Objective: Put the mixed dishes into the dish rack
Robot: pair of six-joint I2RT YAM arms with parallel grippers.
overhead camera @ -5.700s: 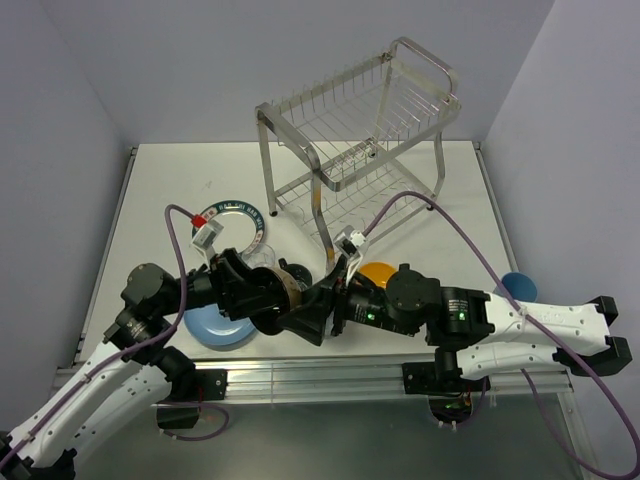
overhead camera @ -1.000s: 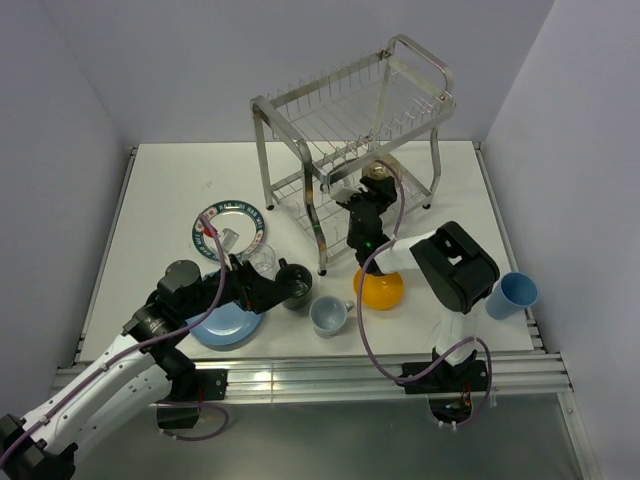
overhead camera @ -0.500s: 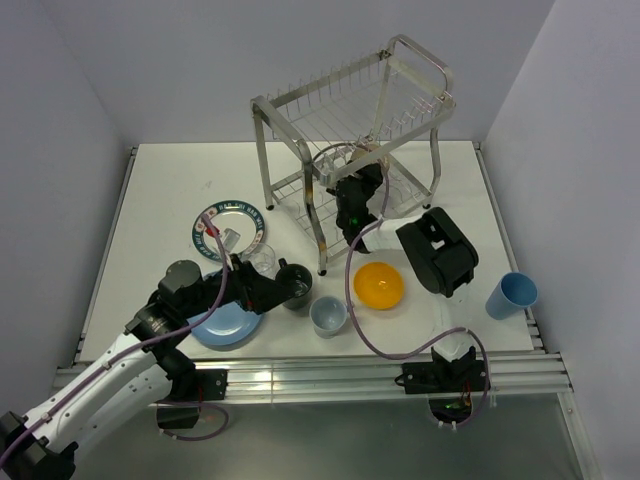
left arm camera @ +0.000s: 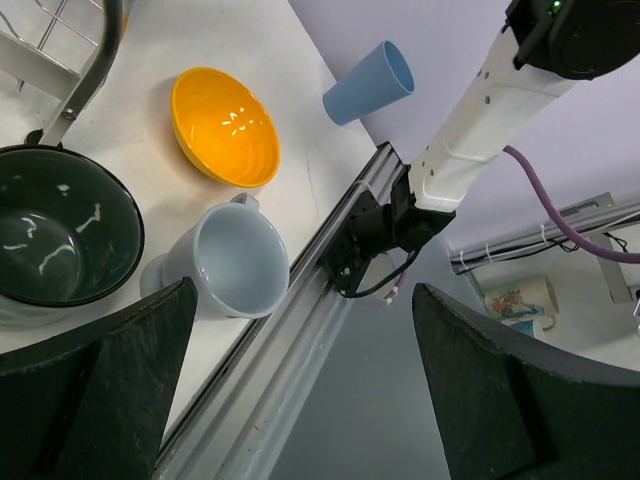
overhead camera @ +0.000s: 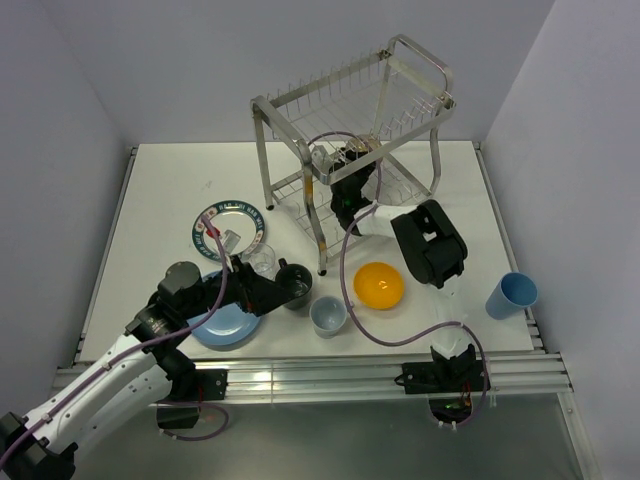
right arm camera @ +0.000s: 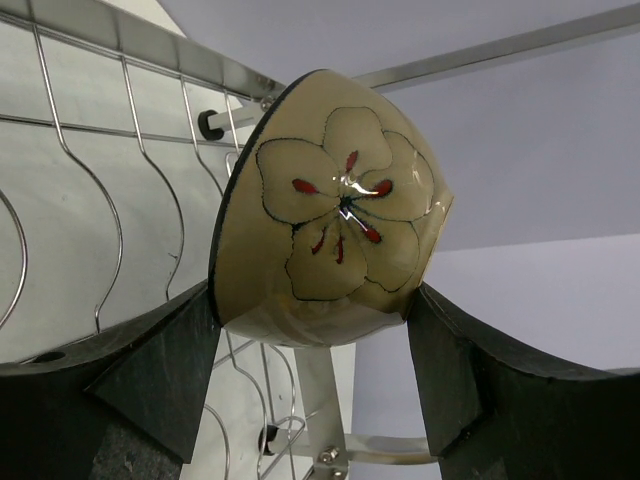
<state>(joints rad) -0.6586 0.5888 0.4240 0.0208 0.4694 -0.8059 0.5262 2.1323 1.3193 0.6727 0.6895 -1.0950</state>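
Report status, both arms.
Left gripper open, empty, near dark mug. Right gripper shut on beige flowered bowl at dish rack. Rack wires close beside bowl; no blocker seen.

White-shelled left arm point(overhead camera: 92, 377) with black joints — purple cables point(overhead camera: 343, 265), matte black wedge fingers point(right arm camera: 150, 380)

bright even light — soft shadows, glare specks in orange bowl point(left arm camera: 226, 124), sharp focus
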